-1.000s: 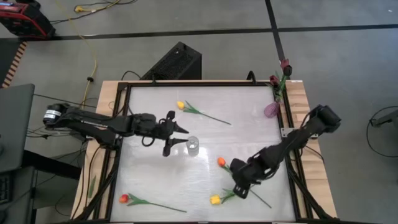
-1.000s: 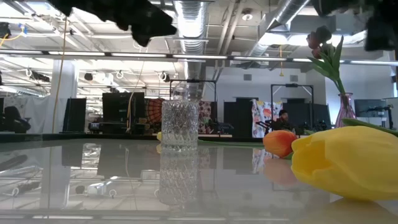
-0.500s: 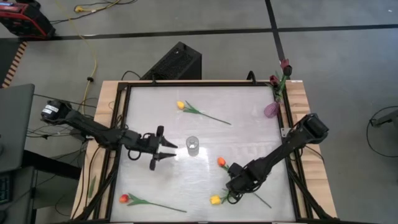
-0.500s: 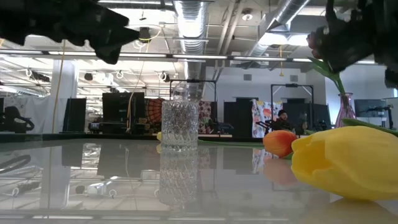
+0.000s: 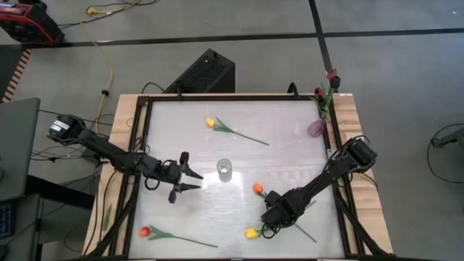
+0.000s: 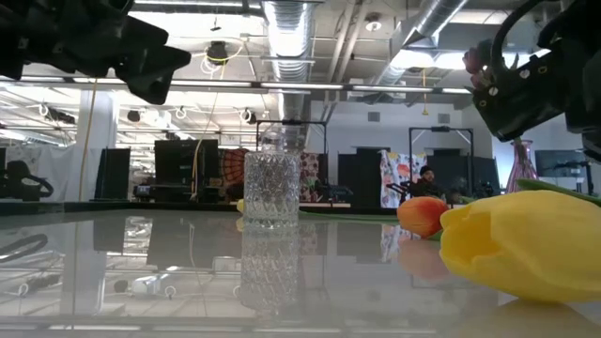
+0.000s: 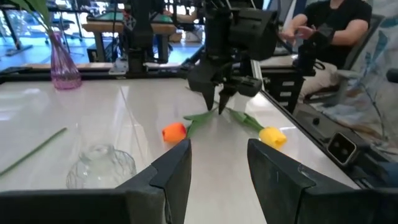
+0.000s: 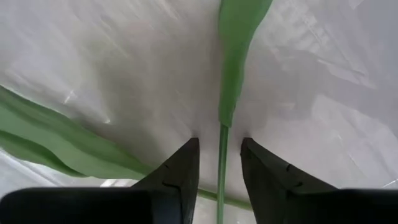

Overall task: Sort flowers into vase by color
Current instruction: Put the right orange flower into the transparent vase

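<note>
Lower right of the high view, the right gripper [image 5: 270,223] sits on the table with its fingers spread either side of a thin green stem [image 8: 222,163], not yet clenched. Close squarely on the stem, then lift gently. It likely belongs to the orange tulip [image 5: 257,189]. The left gripper [image 5: 190,181] hangs released mid-left.

Overhead, table-level, 2 wrist views (shared tabletop [image 5: 290,145])
</note>
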{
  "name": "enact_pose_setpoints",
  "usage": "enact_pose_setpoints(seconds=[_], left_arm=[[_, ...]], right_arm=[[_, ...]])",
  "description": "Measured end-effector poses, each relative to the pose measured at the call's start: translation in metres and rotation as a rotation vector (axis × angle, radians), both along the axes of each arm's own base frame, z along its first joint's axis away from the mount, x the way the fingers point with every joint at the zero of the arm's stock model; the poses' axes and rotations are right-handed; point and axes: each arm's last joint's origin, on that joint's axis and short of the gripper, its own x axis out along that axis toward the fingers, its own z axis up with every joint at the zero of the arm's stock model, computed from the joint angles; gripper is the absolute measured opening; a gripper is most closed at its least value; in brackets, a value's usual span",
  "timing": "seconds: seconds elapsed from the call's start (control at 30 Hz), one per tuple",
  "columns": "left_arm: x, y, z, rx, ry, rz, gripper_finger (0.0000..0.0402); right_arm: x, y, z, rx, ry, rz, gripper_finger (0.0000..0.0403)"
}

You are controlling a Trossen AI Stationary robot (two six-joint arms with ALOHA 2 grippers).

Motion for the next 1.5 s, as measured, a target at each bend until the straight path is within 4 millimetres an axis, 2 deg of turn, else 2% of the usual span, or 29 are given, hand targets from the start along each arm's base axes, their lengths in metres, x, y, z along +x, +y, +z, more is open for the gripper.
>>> enact_pose_setpoints(seconds=[0.13, 0.3, 0.47, 0.6, 0.77, 0.9, 0.97, 1.07, 1.17, 1.3, 1.4, 1.5], left_arm=[[-0.001, -0.002, -0.002, -0.008, 0.025, -0.009, 0.0147], [-0.002, -0.005, -0.003, -0.026, 0.031, -0.022, 0.0147], [-0.003, -0.006, -0.003, -0.031, 0.041, -0.03, 0.0147], [-0.003, -0.007, -0.004, -0.033, 0.044, -0.033, 0.0147], [-0.003, -0.007, -0.005, -0.036, 0.057, -0.031, 0.0147], [-0.003, -0.007, -0.005, -0.014, 0.055, -0.024, 0.0147], [-0.003, -0.006, -0.004, 0.001, 0.045, 0.0, 0.0147], [-0.002, -0.005, -0.003, 0.029, 0.027, 0.037, 0.0147], [-0.002, -0.004, -0.002, 0.064, 0.011, 0.065, 0.0147], [-0.001, -0.002, 0.001, 0.116, -0.027, 0.103, 0.0147], [0.0, 0.002, 0.001, 0.127, -0.031, 0.125, 0.0147], [0.001, 0.006, 0.001, 0.112, -0.023, 0.149, 0.0147]], right_arm=[[0.0, 0.002, 0.0, 0.006, -0.009, 0.003, 0.0118], [0.001, 0.002, 0.002, 0.013, -0.02, -0.022, 0.0063], [0.006, 0.002, 0.02, -0.009, -0.082, -0.031, 0.0016], [0.011, 0.001, 0.069, -0.021, -0.263, -0.027, 0.0019], [0.001, 0.007, 0.134, -0.116, -0.58, 0.04, 0.0022], [-0.017, 0.018, 0.182, -0.327, -0.917, 0.164, 0.002], [-0.022, 0.025, 0.197, -0.475, -1.062, 0.22, 0.0021], [-0.023, 0.032, 0.215, -0.662, -1.186, 0.285, 0.0022], [-0.012, 0.033, 0.227, -0.792, -1.251, 0.303, 0.0021], [0.022, 0.022, 0.232, -0.94, -1.292, 0.334, 0.0021], [0.054, 0.002, 0.23, -0.983, -1.34, 0.404, 0.0021], [0.086, -0.03, 0.219, -0.933, -1.382, 0.439, 0.002]])
